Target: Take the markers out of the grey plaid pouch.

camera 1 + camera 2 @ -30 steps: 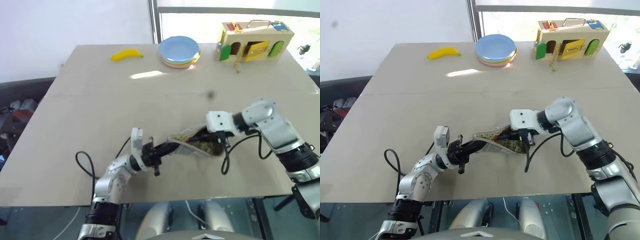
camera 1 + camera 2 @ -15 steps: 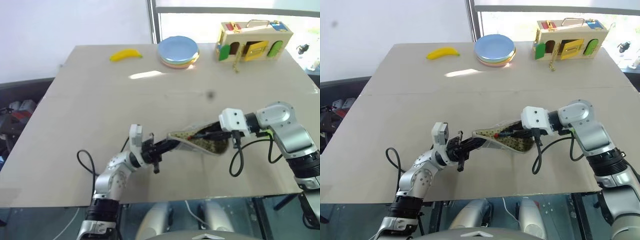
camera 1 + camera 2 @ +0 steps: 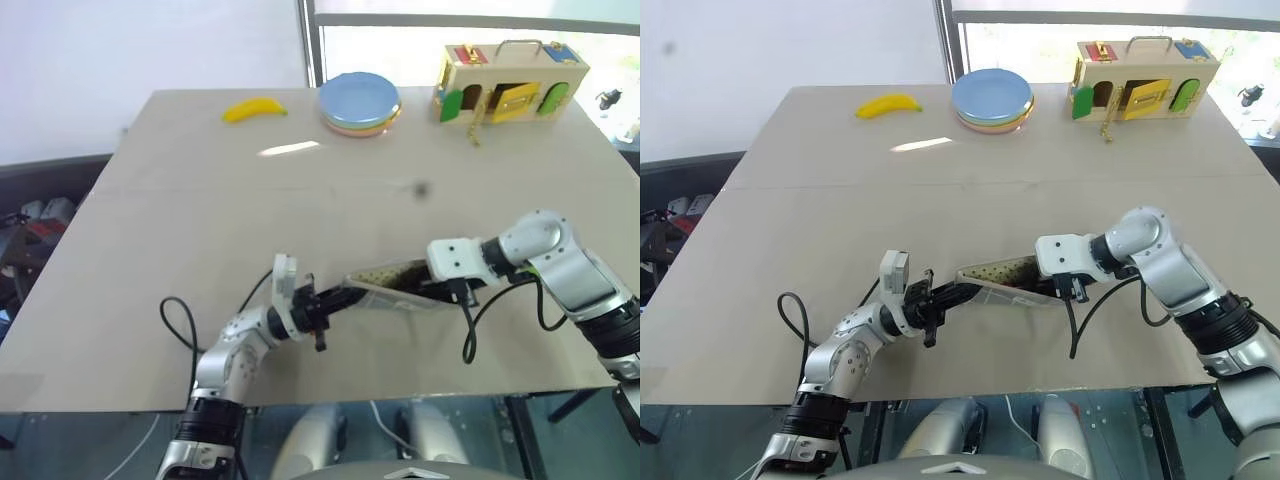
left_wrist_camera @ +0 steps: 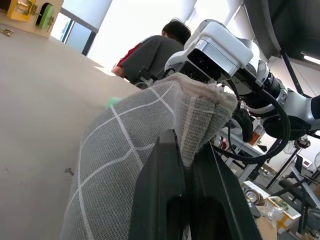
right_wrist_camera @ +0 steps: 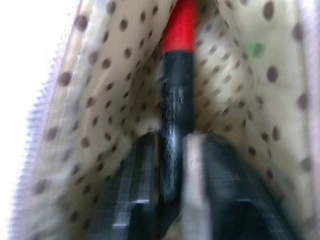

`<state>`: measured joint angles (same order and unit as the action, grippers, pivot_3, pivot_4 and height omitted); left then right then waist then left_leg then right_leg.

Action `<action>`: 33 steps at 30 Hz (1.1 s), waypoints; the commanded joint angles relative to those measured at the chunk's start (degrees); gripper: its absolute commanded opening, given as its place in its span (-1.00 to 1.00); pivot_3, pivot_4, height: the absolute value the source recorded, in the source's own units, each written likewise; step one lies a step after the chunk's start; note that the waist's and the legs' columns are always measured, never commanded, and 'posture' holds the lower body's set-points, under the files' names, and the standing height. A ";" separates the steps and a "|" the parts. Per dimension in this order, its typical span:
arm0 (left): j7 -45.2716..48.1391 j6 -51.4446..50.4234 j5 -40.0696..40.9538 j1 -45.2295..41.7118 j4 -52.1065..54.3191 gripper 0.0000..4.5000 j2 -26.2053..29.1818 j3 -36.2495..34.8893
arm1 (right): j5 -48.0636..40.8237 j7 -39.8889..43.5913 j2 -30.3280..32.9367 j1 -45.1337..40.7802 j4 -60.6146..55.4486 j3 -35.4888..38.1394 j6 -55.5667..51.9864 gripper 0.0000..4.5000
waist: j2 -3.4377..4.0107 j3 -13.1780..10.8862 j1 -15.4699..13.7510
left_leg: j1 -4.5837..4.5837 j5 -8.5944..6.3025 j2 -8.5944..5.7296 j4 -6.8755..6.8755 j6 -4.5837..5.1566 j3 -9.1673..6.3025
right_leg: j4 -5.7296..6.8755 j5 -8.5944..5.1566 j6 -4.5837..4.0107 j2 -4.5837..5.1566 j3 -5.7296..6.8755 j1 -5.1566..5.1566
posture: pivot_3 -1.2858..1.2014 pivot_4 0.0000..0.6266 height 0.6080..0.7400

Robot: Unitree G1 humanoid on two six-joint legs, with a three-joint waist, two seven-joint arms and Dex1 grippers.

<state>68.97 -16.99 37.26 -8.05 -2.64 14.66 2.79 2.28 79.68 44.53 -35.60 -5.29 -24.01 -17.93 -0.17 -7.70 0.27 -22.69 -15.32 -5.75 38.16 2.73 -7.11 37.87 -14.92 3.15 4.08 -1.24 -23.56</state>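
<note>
Grey plaid pouch [image 4: 130, 150] pinched; black marker [image 5: 174, 140] between right jaws.

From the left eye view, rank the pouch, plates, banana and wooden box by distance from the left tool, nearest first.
1. Pouch: pinched in the left tool, near edge of the table.
2. Banana: far edge, left.
3. Plates: far edge, middle; too close to the banana to call.
4. Wooden box: far right corner.
</note>
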 commanded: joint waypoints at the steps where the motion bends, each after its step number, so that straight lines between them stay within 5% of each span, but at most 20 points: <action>1: 0.15 0.63 0.21 0.81 1.60 -1.00 0.26 -0.39 | 0.28 -0.40 -0.26 -0.80 -0.56 -0.04 -3.29 -0.36 | 0.00 0.00 0.11 | 0.00 0.00 0.00 0.00 0.00 0.01 | 0.01 0.00 0.00 0.00 -0.01 0.00 | 0.03 -0.52 1.00; 15: 0.43 0.92 -0.30 1.31 1.87 -1.00 0.66 0.15 | 2.79 -4.30 -4.31 -0.59 -1.32 -3.43 -7.87 -0.36 | 0.01 0.01 0.40 | 0.02 0.00 0.01 -0.01 0.00 0.02 | 0.02 0.00 0.00 -0.01 -0.02 -0.01 | 0.03 -0.52 1.00; 18: 0.42 0.86 -0.34 1.40 1.93 -1.00 0.66 0.08 | 3.37 -4.63 -4.12 -0.65 -1.00 -3.60 -6.40 -0.88 | 0.01 0.01 0.40 | 0.03 0.00 0.01 -0.01 0.00 0.02 | 0.02 0.00 0.00 -0.02 -0.02 -0.01 | 0.03 -0.52 1.00; 33: 0.36 0.55 -0.14 1.96 2.30 -1.00 1.18 -0.25 | -9.13 -3.18 -0.34 0.90 -6.94 9.28 -7.06 -0.88 | 0.01 0.00 0.20 | 0.00 0.00 0.01 -0.02 0.00 0.00 | -0.01 0.00 0.00 -0.01 -0.01 0.00 | 0.03 -0.52 1.00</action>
<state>69.04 -16.56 36.95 -6.65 -1.65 15.45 2.74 -3.78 75.98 43.34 -35.28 -9.86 -18.59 -25.89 -0.16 -7.69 0.46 -22.68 -15.32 -5.74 38.13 2.74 -7.10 37.85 -14.92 3.15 4.07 -1.24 -23.56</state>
